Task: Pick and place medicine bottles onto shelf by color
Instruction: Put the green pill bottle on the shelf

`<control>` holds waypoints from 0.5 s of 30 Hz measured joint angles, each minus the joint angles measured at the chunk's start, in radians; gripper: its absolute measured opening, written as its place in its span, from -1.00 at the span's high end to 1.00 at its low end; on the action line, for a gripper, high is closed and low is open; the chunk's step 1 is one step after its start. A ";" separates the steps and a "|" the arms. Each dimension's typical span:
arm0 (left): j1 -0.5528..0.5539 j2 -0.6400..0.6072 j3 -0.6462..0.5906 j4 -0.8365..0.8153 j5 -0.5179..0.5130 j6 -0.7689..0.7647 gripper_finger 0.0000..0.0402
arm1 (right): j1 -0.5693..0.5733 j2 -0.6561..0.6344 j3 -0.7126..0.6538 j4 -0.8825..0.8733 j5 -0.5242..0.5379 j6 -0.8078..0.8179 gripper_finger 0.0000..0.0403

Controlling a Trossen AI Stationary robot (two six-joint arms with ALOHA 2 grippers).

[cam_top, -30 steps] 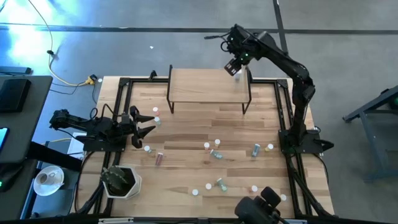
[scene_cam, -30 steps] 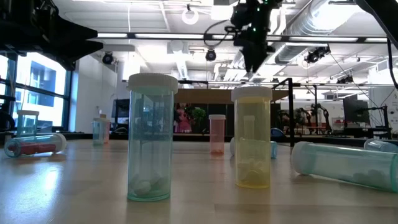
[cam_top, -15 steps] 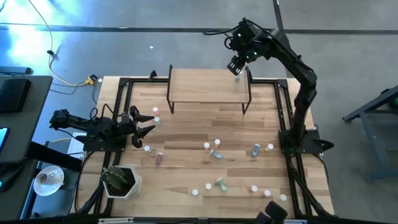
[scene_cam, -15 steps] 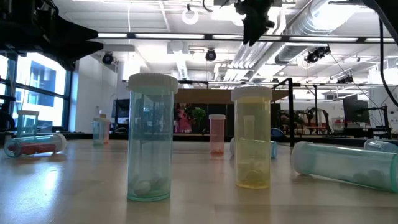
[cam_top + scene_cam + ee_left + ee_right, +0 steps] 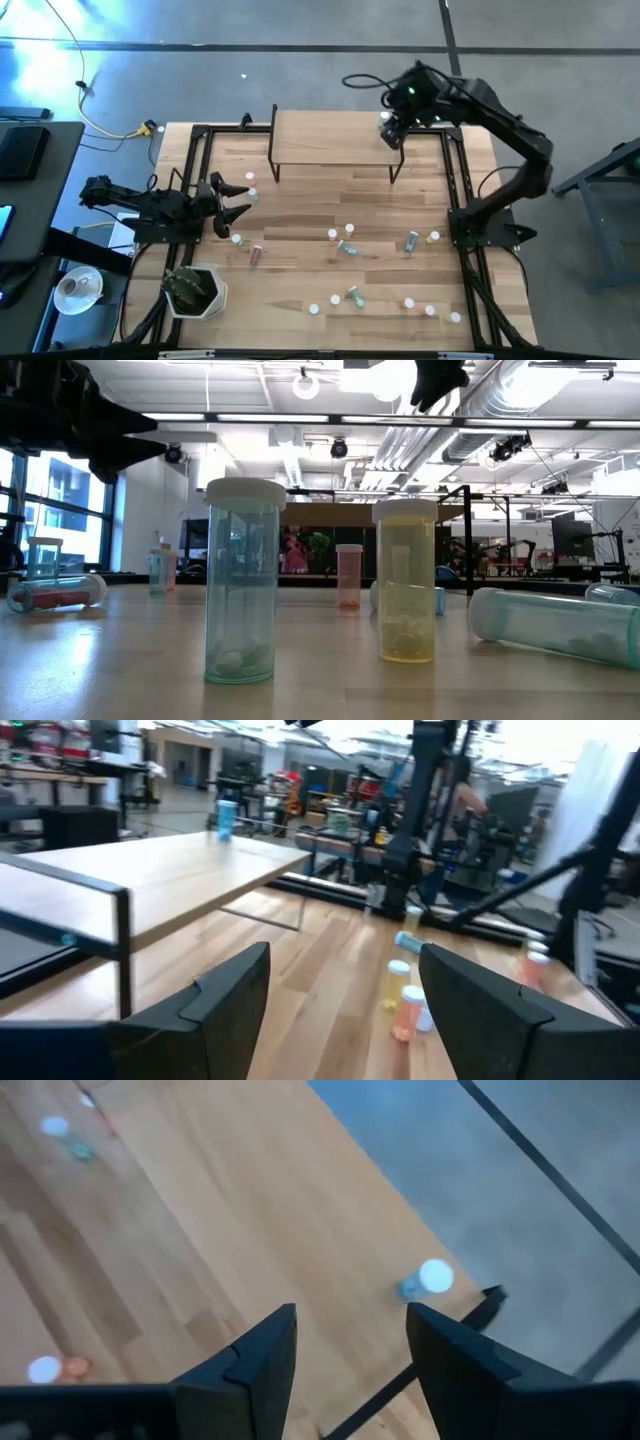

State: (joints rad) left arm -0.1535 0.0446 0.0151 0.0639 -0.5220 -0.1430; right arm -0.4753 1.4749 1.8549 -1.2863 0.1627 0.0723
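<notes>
The right gripper (image 5: 391, 132) is being held above the right end of the shelf (image 5: 330, 138), its jaws spread apart with nothing being gripped between them. In the right wrist view, a blue bottle (image 5: 427, 1279) with a white cap is being seen standing upright near the corner of the shelf (image 5: 250, 1210), apart from the jaws. The left gripper (image 5: 236, 198) is being kept raised above the left side of the surface (image 5: 330, 215), its jaws also released and empty. The remaining medicine bottles (image 5: 348, 246) are being left scattered over the middle and near part of the surface, some upright and some lying down. In the low view, a teal bottle (image 5: 243, 582) and a yellow bottle (image 5: 406, 582) are being shown standing upright closest to the camera.
</notes>
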 joint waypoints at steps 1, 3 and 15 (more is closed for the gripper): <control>0.000 0.005 0.000 0.000 0.008 0.005 -0.23 | 0.007 -0.031 -0.042 0.027 0.003 0.011 0.10; 0.000 0.009 0.000 0.000 0.013 0.017 -0.22 | 0.019 -0.088 -0.127 0.082 0.019 0.037 0.10; 0.000 0.083 0.182 -0.241 0.076 0.009 -0.21 | 0.070 -0.293 -0.507 0.345 0.037 0.107 0.10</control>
State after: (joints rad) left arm -0.1532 0.1280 0.1966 -0.1766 -0.4457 -0.1339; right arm -0.4051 1.1818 1.3476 -0.9410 0.2001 0.1795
